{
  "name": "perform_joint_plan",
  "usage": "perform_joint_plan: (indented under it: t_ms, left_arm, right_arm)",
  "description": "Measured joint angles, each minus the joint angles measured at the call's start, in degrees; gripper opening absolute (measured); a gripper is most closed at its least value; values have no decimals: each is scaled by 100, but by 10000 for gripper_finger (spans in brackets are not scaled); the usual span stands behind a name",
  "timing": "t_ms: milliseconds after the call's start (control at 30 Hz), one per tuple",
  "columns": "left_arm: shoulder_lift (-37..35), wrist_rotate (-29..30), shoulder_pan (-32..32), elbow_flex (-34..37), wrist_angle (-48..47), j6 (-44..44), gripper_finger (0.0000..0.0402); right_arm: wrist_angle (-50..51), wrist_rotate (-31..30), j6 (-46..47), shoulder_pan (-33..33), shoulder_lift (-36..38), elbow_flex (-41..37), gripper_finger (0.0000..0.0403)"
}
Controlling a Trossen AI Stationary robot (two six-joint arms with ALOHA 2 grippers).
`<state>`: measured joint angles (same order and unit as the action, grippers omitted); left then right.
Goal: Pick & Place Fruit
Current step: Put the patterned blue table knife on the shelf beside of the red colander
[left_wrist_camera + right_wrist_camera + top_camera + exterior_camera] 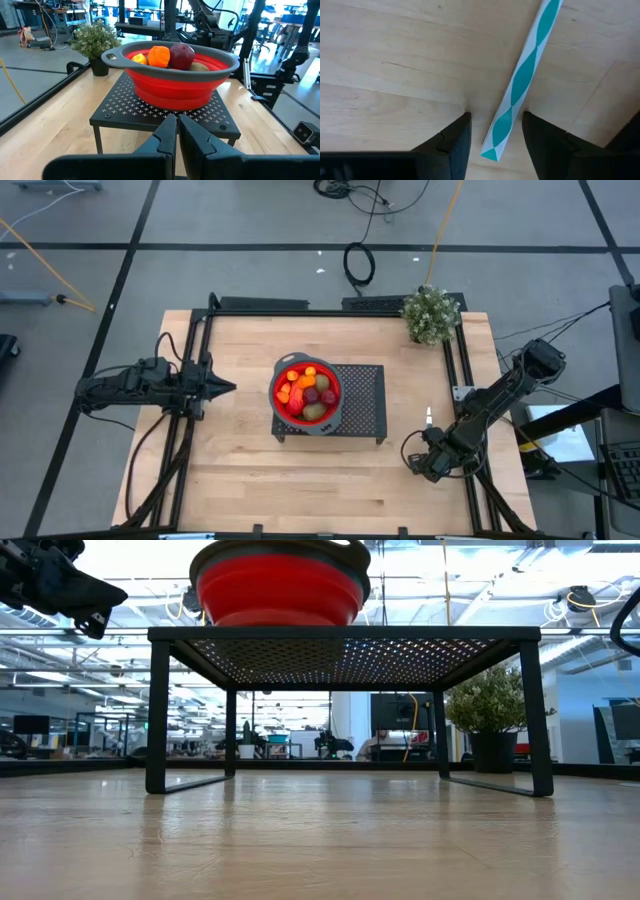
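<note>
Nearest the lens in the right wrist view: right hand (494, 145), fingers (455, 142) apart and pressed down to the pale wooden tabletop (240, 470), straddling the lower end of a thin teal-and-white stick (522, 82) without visibly clamping it. Seen from above, parked near the tabletop's right edge, toward the front, well apart from everything else in the middle.

Largest to smallest from there. Black perforated metal stand (360, 405) at the tabletop's centre, raised on thin legs. On its left part, a red collapsible bowl (175, 87) with a grey rim and handle tab. Inside the bowl, the fruit (306, 390): orange pieces, a dark red piece, a brownish-green oval, all heaped together. From the left wrist view, an orange piece and a dark red one poking above the rim.

Left hand (222, 388) raised over the tabletop's left side, fingers together on nothing, pointing at the bowl and near it, not touching.

Leafy potted plant (432, 313) at the far right corner.
</note>
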<state>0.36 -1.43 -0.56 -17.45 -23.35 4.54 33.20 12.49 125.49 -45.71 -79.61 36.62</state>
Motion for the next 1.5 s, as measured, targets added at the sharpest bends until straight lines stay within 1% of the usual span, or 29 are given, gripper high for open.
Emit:
perform_joint_plan:
  t_ms: [467,600,967,1500]
  left_arm:
    - [0,2,-2,2,2,31,19]
    - [0,0,0,2,2,41,19]
    - [0,-3,-1,2,2,44,19]
    - [0,-7,-1,4,2,55,19]
  right_arm:
    - [-44,-24,138,0,-9,-7,61]
    - [-65,-24,140,0,-9,-9,38]
    - [-91,-26,243,0,-8,-9,38]
    - [2,-181,247,-4,352,-26,37]
